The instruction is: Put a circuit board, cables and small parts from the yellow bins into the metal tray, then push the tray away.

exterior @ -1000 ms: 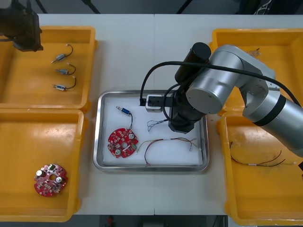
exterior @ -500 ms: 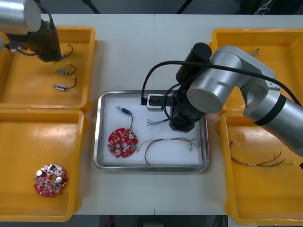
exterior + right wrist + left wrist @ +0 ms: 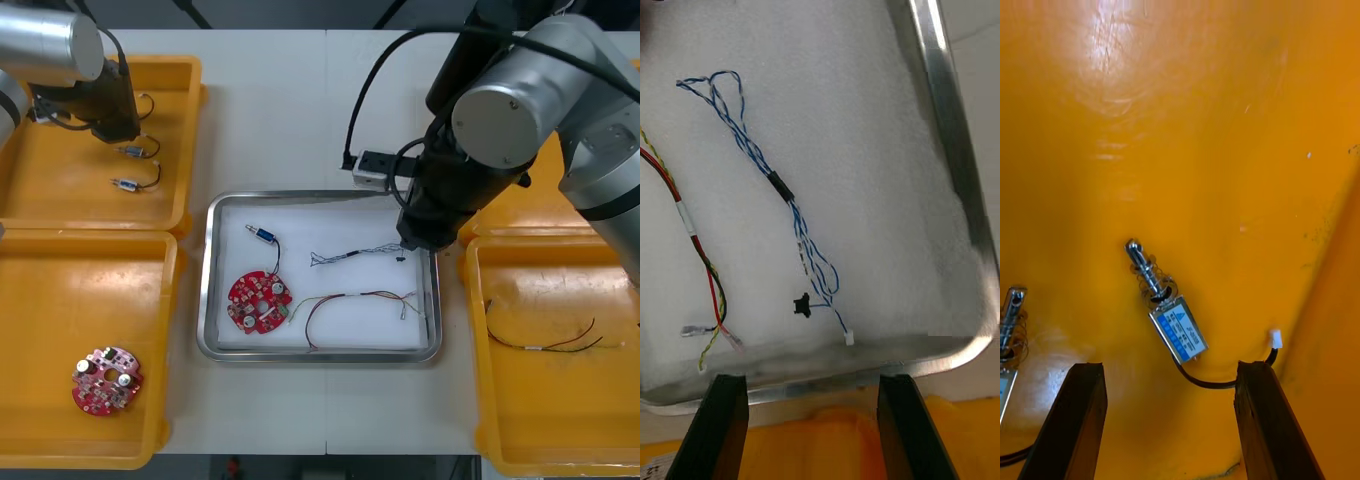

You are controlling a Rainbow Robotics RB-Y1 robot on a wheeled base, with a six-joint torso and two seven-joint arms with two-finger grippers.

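The metal tray, white inside, holds a red circuit board, a small metal part, a red and yellow cable and a twisted blue and white cable. My right gripper is open above the tray's right rim, and the blue and white cable lies loose on the white floor just beyond its fingers. My left gripper is open over the far left yellow bin, with a small metal part lying just beyond the gap between its fingers.
Two more small metal parts lie in the far left bin. A second circuit board sits in the near left bin. The near right bin holds red and black cables. The right arm reaches over the far right bin.
My right gripper opened, let go of the blue and white cable in the tray, and rose toward the tray's right rim. My left arm moved right over the small metal parts.
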